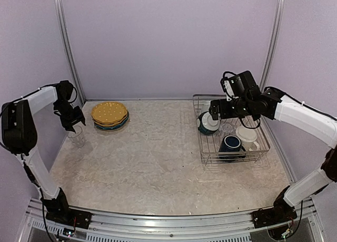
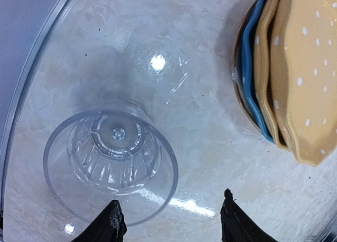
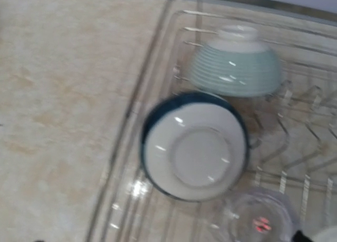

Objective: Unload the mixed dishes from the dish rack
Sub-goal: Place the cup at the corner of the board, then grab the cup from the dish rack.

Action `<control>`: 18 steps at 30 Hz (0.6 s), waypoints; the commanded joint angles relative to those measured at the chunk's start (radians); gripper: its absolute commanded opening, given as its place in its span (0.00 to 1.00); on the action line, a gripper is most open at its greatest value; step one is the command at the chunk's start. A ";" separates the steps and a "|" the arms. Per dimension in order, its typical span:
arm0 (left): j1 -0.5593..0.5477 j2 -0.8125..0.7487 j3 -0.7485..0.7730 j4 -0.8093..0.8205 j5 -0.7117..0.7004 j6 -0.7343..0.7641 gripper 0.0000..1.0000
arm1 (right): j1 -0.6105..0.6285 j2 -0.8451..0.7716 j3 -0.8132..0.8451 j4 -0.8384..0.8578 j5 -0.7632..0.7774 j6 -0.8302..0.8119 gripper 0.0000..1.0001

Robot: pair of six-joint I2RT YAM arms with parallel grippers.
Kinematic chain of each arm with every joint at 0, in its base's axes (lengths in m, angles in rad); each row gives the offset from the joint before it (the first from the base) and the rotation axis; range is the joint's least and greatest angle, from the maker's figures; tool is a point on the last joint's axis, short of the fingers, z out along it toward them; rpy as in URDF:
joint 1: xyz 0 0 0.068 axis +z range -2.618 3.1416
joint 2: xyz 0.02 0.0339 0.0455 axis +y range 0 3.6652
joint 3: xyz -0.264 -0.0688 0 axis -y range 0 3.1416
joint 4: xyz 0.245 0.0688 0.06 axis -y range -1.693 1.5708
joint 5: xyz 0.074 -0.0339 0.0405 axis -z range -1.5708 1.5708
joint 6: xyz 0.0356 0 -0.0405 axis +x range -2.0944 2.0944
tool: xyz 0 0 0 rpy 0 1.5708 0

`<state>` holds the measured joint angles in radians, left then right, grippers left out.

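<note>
Right wrist view, blurred throughout: the dish rack (image 3: 303,147) runs off the right and bottom edges, its wires smeared. Inside it, a clear glass (image 3: 260,221) is cropped by the bottom edge, and a cream sliver (image 3: 329,236) in the corner cannot be identified. Left wrist view: the plate stack (image 2: 295,73) is cut by the right edge. Of the left gripper (image 2: 171,221), only two black fingertips show.

This is looking like a robot test cell: plain lilac walls (image 1: 158,41) and metal posts (image 1: 66,41) are enclosing a marble-patterned counter (image 1: 158,168).
</note>
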<state>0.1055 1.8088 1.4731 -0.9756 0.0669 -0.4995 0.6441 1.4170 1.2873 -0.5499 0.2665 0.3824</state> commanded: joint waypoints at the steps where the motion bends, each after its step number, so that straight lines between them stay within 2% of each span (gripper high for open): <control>1: 0.003 -0.169 -0.040 -0.015 0.051 0.020 0.64 | -0.019 0.011 0.020 -0.117 0.087 -0.007 1.00; 8: -0.026 -0.409 -0.148 0.050 0.272 -0.009 0.87 | -0.063 0.075 0.025 -0.181 0.105 -0.007 1.00; 11: -0.081 -0.503 -0.203 0.092 0.300 -0.039 0.99 | -0.090 0.084 0.010 -0.166 0.069 -0.029 1.00; 18: -0.291 -0.587 -0.249 0.111 0.217 -0.085 0.99 | -0.143 0.115 0.007 -0.150 0.014 -0.077 1.00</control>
<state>-0.1043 1.2537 1.2552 -0.9039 0.3065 -0.5438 0.5308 1.5028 1.2984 -0.6918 0.3164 0.3416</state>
